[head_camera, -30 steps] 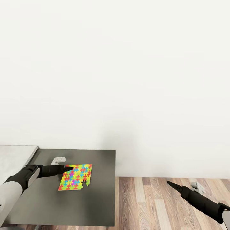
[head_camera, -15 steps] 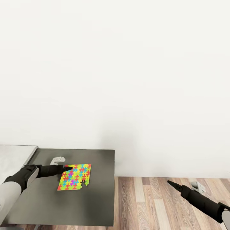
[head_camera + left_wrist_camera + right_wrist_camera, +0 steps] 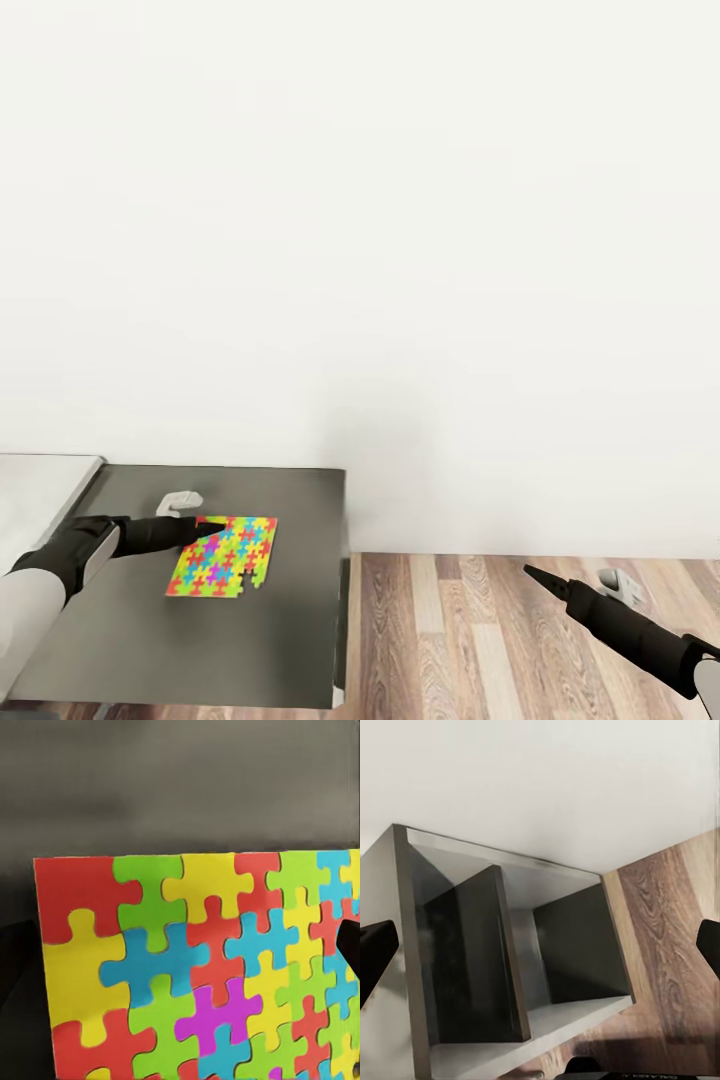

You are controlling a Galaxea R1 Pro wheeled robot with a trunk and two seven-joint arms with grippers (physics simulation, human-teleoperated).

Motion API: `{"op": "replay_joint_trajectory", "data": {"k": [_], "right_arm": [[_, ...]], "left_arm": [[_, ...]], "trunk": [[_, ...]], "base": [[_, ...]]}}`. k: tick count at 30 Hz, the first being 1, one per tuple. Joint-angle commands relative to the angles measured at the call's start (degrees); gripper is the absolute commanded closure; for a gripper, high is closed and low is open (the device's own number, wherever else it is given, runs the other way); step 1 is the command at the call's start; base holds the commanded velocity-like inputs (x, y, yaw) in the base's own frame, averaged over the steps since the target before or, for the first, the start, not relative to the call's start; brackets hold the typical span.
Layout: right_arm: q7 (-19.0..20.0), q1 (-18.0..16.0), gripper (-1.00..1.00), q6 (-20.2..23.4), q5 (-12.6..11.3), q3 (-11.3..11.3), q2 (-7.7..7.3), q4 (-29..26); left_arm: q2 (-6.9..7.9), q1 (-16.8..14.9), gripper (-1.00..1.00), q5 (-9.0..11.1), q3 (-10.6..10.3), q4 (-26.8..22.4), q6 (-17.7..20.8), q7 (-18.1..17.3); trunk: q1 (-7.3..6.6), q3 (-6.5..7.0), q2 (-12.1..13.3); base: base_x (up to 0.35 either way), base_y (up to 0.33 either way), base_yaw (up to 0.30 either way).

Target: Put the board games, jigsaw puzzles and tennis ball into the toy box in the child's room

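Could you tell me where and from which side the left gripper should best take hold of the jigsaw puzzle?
Probably by its near-left edge, beside the left gripper. The puzzle lies flat and thin on the dark top, so the fingers likely need an edge to slide under; a pinch from above offers no purchase.

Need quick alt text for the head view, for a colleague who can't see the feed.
The black left gripper reaches over the far-left corner of a flat multicoloured jigsaw-pattern square lying on a dark grey cabinet top. The black right gripper hangs over wood-plank floor, below a white wall.
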Motion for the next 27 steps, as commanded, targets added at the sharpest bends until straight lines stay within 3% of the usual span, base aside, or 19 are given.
{"op": "replay_joint_trajectory", "data": {"k": [1,13,27], "right_arm": [[0.2,-0.1,-1.0,0.3,0.1,-0.1,0.0,0.0],[0.2,-0.1,-1.0,0.3,0.1,-0.1,0.0,0.0],[0.2,-0.1,-1.0,0.3,0.1,-0.1,-0.01,0.0]], "left_arm": [[-0.86,0.1,-1.0,0.2,-0.9,0.0,0.6,0.0],[-0.94,0.1,-1.0,0.2,-0.9,0.0,0.5,0.0],[-0.79,0.1,-1.0,0.2,-0.9,0.0,0.5,-0.1]], "trunk": [[0.05,-0.12,-0.1],[0.05,-0.12,-0.1],[0.05,-0.12,-0.1]], "base": [[0.0,-0.248,0.0],[0.0,-0.174,0.0],[-0.055,-0.039,0.0]]}}
